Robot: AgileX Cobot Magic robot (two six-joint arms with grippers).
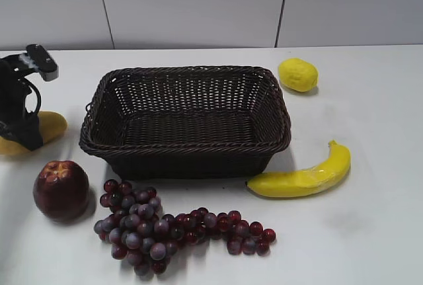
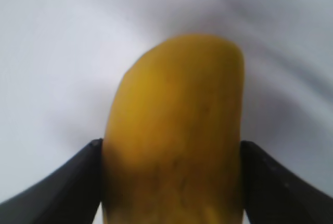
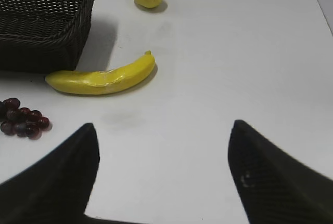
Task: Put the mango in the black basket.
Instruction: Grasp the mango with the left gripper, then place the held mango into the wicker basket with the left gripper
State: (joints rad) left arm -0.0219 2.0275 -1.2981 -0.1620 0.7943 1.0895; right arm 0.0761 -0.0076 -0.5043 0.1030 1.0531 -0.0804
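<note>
Mango (image 2: 174, 130) sits clamped between our left gripper's (image 2: 171, 182) fingers, resting on the table (image 1: 370, 232) just left of the black basket (image 1: 186, 121). Our right gripper (image 3: 161, 177) hangs spread wide well above the table.

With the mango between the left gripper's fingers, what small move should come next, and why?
Probably a short straight lift. The left gripper has its fingers against both flanks of the mango, which seems to lie on the table left of the black basket. Raising it first should clear the basket's braided rim.
</note>
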